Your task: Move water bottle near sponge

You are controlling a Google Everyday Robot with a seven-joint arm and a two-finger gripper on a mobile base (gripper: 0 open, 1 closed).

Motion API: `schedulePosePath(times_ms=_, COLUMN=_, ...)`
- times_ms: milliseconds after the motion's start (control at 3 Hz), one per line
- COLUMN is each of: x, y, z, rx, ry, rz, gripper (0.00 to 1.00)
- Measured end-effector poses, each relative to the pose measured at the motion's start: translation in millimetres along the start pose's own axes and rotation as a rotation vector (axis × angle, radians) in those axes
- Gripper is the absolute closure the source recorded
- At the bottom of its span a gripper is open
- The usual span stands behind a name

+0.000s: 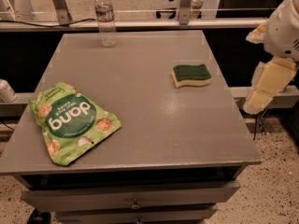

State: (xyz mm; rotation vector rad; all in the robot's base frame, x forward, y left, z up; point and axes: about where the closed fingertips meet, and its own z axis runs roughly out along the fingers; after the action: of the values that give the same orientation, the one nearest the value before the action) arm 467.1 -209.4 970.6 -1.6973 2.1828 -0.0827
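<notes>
The water bottle (105, 17) is clear with a white cap and a red-banded label. It stands upright at the far left edge of the grey table (140, 125). The sponge (191, 75), dark green over pale yellow, lies flat on the right side of the table, well apart from the bottle. My gripper (267, 87) hangs off the table's right edge, to the right of the sponge and touching nothing. It holds nothing that I can see.
A large green "dang" snack bag (71, 120) lies at the front left of the table. Metal rails and posts (184, 3) run behind the table. Drawers (135, 202) sit under the table front. A white object (5, 90) is at the left edge.
</notes>
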Motion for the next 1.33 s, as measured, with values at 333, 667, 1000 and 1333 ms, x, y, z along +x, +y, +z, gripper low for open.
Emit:
schedulePosePath(times_ms=333, x=-17.1, y=-41.3, z=21.4, rx=0.038, ry=-0.094, rz=0.034, gripper=0.0)
schedulePosePath(times_ms=667, x=-39.9, y=-83.9, z=43.8, rx=0.075, ry=-0.208, rz=0.069, gripper=0.0)
schedulePosePath(times_ms=1000, x=-69.6, y=-123.1, z=69.9, rx=0.099, ry=-0.336, rz=0.113, gripper=0.0)
schedulePosePath(times_ms=1333, x=-108.4, y=-159.4, z=96.3, rx=0.101, ry=-0.485, rz=0.178, gripper=0.0)
